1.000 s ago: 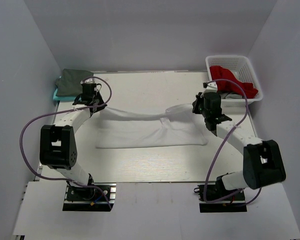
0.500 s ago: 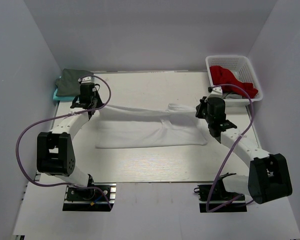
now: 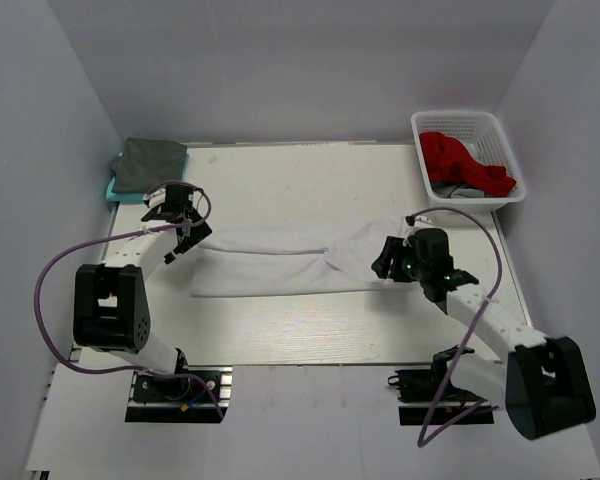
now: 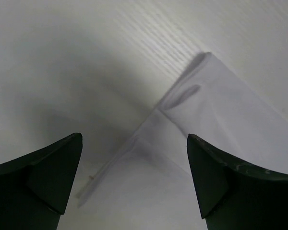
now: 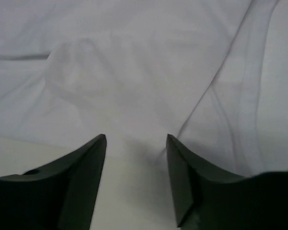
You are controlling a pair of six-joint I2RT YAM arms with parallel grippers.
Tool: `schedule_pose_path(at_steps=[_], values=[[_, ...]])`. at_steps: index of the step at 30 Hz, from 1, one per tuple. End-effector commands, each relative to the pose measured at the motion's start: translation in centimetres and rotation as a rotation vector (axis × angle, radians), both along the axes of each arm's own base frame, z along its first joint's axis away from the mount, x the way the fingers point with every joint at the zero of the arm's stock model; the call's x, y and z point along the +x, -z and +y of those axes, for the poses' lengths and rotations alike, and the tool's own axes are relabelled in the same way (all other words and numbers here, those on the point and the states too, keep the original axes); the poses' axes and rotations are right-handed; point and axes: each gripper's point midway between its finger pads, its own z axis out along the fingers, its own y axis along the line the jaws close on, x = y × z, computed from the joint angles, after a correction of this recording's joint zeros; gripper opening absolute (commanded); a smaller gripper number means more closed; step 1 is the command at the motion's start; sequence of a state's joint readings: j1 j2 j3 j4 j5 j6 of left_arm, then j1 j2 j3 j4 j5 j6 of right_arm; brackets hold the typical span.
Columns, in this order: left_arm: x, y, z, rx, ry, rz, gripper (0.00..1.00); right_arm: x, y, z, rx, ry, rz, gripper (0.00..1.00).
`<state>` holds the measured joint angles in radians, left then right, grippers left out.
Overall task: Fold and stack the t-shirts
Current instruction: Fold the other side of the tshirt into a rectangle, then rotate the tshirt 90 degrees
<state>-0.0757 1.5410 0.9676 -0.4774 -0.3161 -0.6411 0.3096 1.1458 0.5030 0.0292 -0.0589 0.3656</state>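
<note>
While the left gripper (image 4: pixel 134 138) gapes, the white t-shirt (image 3: pixel 280 262) lies folded flat.

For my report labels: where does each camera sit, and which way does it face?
Top external: above and behind, facing down at the table; both arms show.
Left wrist: on that wrist, facing the white t-shirt, its corner; left gripper shows.
Right wrist: on that wrist, facing the same cloth; right gripper shows.
All three share the white t-shirt.

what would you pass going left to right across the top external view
dark grey-green t-shirt → left tool → white t-shirt → right tool, over that shirt's right end → white basket holding red cloth
</note>
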Motion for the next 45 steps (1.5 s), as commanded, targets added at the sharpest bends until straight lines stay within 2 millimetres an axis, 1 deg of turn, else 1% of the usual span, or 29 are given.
schedule_pose_path(at_steps=[1, 2, 4, 7, 11, 14, 15, 18, 19, 21, 24, 27, 28, 29, 30, 31, 32, 33, 34, 35, 36, 37, 38, 39, 40, 41, 43, 44, 45], values=[[-2.8, -3.9, 3.2, 0.073, -0.237, -0.003, 1.00, -3.4, -1.8, 1.2, 0.082, -0.088, 0.017, 0.63], [-2.8, -4.5, 3.2, 0.069, -0.238, -0.024, 1.00, -3.4, -2.6, 0.9, 0.071, -0.087, -0.015, 0.77], [-2.1, -6.6, 2.4, 0.018, -0.219, -0.102, 1.00, -2.5, -4.5, 0.9, 0.071, -0.087, -0.100, 0.89], [0.6, -8.7, -0.2, -0.073, -0.097, -0.224, 1.00, -1.2, -6.2, 2.1, 0.110, -0.124, -0.154, 0.90], [3.4, -10.0, -4.5, -0.200, 0.135, -0.312, 1.00, 0.5, -5.0, 3.7, 0.153, -0.146, -0.063, 0.90], [5.1, -8.4, -6.5, -0.262, 0.227, -0.282, 1.00, 1.1, -2.0, 2.4, 0.117, -0.004, 0.078, 0.90], [5.5, -6.4, -6.7, -0.270, 0.227, -0.229, 1.00, 1.3, -1.7, 2.2, 0.120, 0.034, 0.102, 0.90], [5.8, -3.9, -7.9, -0.296, 0.279, -0.156, 1.00, 0.9, 0.9, 1.4, 0.094, 0.098, 0.196, 0.90], [5.7, -1.9, -8.1, -0.308, 0.279, -0.105, 1.00, 0.7, 2.0, 1.4, 0.100, 0.122, 0.237, 0.90], [5.4, -0.5, -8.8, -0.320, 0.303, -0.067, 1.00, 0.4, 2.9, 1.5, 0.098, 0.132, 0.279, 0.90], [3.0, 2.9, -8.8, -0.316, 0.292, 0.027, 1.00, 0.7, 4.0, 1.1, 0.079, 0.169, 0.320, 0.90], [-2.1, 6.3, -8.7, -0.323, 0.194, 0.188, 1.00, 2.5, 5.0, 0.4, 0.033, 0.228, 0.343, 0.90], [-5.6, 7.9, -8.9, -0.337, 0.156, 0.273, 1.00, 3.5, 5.5, 0.4, 0.031, 0.248, 0.363, 0.90], [-7.0, 8.2, -9.3, -0.350, 0.160, 0.295, 1.00, 4.9, 5.7, 0.8, 0.036, 0.245, 0.364, 0.90], [-8.3, 7.4, -9.9, -0.380, 0.170, 0.285, 1.00, 6.6, 5.0, 1.6, 0.056, 0.220, 0.335, 0.90], [-9.7, 7.3, -10.5, -0.402, 0.182, 0.294, 1.00, 7.2, 6.4, 1.9, 0.049, 0.208, 0.362, 0.90], [-12.8, 7.4, -11.6, -0.448, 0.206, 0.326, 1.00, 9.1, 7.1, 3.0, 0.065, 0.169, 0.354, 0.90], [-14.7, 8.1, -12.4, -0.488, 0.220, 0.377, 1.00, 12.0, 5.3, 4.0, 0.085, 0.147, 0.298, 0.90], [-17.3, 8.1, -13.3, -0.546, 0.259, 0.408, 1.00, 12.5, 7.9, 4.4, 0.062, 0.125, 0.348, 0.90], [-18.5, 7.8, -14.9, -0.588, 0.350, 0.418, 1.00, 12.9, 9.9, 5.3, 0.060, 0.053, 0.382, 0.90], [-20.2, 7.3, -16.1, -0.643, 0.410, 0.460, 1.00, 18.2, 5.6, 7.4, 0.097, -0.006, 0.264, 0.90], [-21.7, 6.9, -16.9, -0.671, 0.473, 0.493, 1.00, 18.1, 9.3, 7.6, 0.073, -0.029, 0.348, 0.90], [-24.2, 5.8, -19.0, -0.771, 0.591, 0.551, 1.00, 20.3, 6.6, 10.0, 0.086, -0.205, 0.235, 0.90], [-24.9, 4.7, -20.2, -0.822, 0.673, 0.546, 1.00, 22.3, 3.9, 10.9, 0.086, -0.256, 0.175, 0.90], [-25.6, 3.5, -21.5, -0.874, 0.753, 0.531, 1.00, 21.6, 5.1, 11.3, 0.062, -0.349, 0.205, 0.90], [-26.3, 1.5, -23.0, -0.906, 0.878, 0.477, 1.00, 22.7, 3.0, 11.9, 0.045, -0.412, 0.133, 0.90], [-24.8, -1.1, -24.2, -0.857, 0.946, 0.364, 1.00, 23.4, 0.9, 11.5, 0.010, -0.420, 0.071, 0.90], [-24.3, -1.4, -24.1, -0.790, 0.952, 0.324, 1.00, 23.4, 0.2, 11.5, 0.007, -0.422, 0.057, 0.90], [-23.3, -2.8, -24.3, -0.764, 0.996, 0.236, 1.00, 23.2, 0.4, 11.0, -0.012, -0.409, 0.058, 0.90]])
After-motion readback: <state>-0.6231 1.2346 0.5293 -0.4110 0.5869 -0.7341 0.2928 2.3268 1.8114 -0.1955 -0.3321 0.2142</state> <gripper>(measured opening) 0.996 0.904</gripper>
